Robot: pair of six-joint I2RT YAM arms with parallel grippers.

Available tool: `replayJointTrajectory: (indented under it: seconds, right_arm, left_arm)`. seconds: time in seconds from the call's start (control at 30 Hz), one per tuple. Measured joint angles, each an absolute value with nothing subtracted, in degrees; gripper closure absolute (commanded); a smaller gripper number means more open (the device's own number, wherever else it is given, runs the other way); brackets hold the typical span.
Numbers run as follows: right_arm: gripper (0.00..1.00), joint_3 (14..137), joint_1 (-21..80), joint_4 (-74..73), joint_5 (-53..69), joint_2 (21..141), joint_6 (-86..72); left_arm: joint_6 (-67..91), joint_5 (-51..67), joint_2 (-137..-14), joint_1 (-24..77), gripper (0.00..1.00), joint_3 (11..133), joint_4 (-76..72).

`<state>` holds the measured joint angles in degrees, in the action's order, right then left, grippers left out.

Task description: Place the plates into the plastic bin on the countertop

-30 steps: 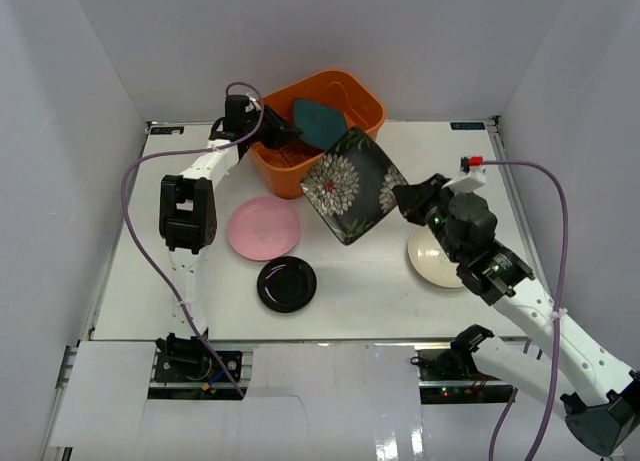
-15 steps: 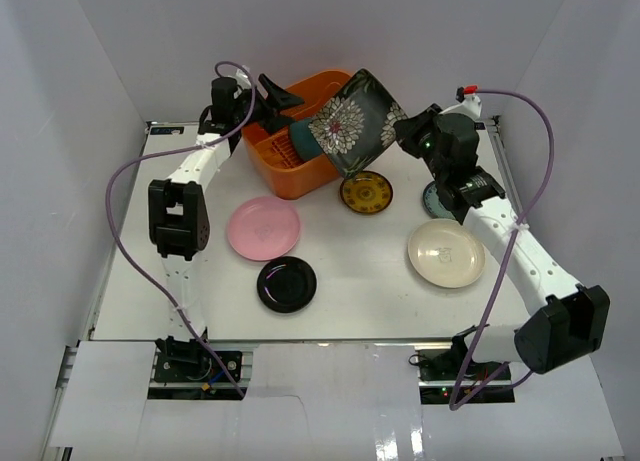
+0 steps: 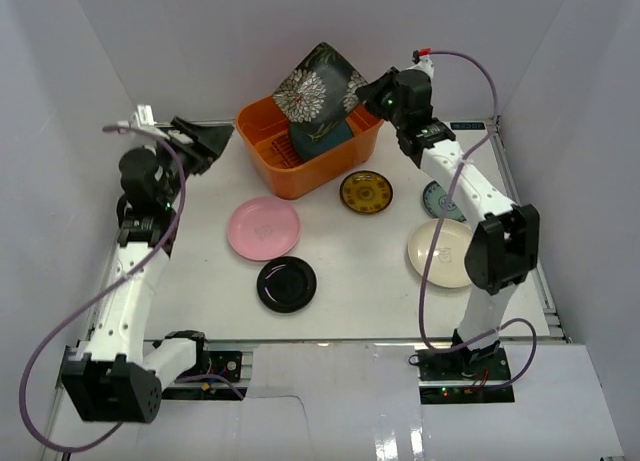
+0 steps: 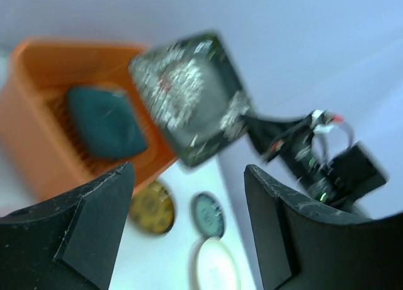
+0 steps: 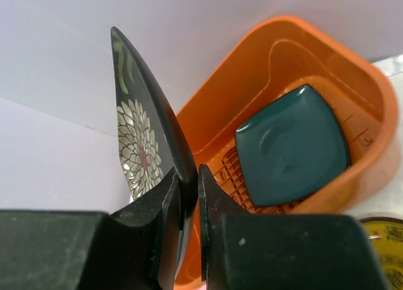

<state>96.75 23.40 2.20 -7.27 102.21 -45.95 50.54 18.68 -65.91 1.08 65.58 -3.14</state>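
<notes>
We see the square black plate with white flowers (image 3: 318,81) held in the air, standing on edge and tilted. The right gripper (image 3: 358,93) is closed tight on one thin spot of its rim. Below the gripper sits the orange plastic bin (image 3: 262,166), and a squarish teal plate (image 5: 293,145) already lies on its slotted bottom. We judge the main risk to be that narrow pinch: most of the wide plate hangs out beyond the fingers, so it could swing or slip free early. If the gripper lets go from this height, the plate could strike the teal plate hard and chip one of them. The flowered plate also looks wide compared with the bin's opening. A lower corner could catch the rolled rim, leaving the plate propped there or tipping it out onto the table (image 3: 360,271). Across the bin from this gripper, the left gripper (image 3: 205,141) is wide open and holds nothing. It looks too far off to interfere. Lower down, back toward the arm bases, five round plates lie on the table: yellow-patterned (image 3: 366,192), teal-and-white (image 3: 436,201), cream (image 3: 445,253), pink (image 3: 263,228) and glossy black (image 3: 287,284).
</notes>
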Motion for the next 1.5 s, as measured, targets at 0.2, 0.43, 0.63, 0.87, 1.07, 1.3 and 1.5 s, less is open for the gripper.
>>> replayJointTrajectory:
  seconds: [0.2,0.43,0.63,0.87,1.07,1.3,1.5]
  right_arm:
    - [0.92,107.8,23.6,-0.4,-6.0,117.5,-46.3]
    - [0.92,112.2,23.6,-3.6,-5.9,127.7,-46.2]
    - [0.88,112.5,23.7,-3.1,-6.3,128.0,-45.1]
    - [0.32,112.2,24.2,0.6,-7.7,128.0,-41.3]
    - [0.11,112.4,25.2,1.4,-9.5,127.6,-35.1]
    - [0.05,103.0,25.9,-3.8,-10.9,116.3,-26.5]
    - [0.41,71.5,25.7,-1.7,-14.4,83.1,-23.0]
  left_arm:
    - [46.7,8.0,-55.0,1.8,0.18,42.2,6.9]
    - [42.5,2.1,-52.6,1.7,0.13,33.8,16.3]
    - [43.4,3.2,-58.8,1.7,0.13,31.6,15.5]
    - [45.8,4.6,-65.5,1.7,0.17,28.1,10.7]
    - [48.1,5.0,-72.1,1.7,0.27,27.5,5.0]
    - [50.4,4.8,-77.7,1.7,0.53,28.1,-2.6]
    - [51.5,3.7,-81.0,1.7,1.0,28.7,-4.8]
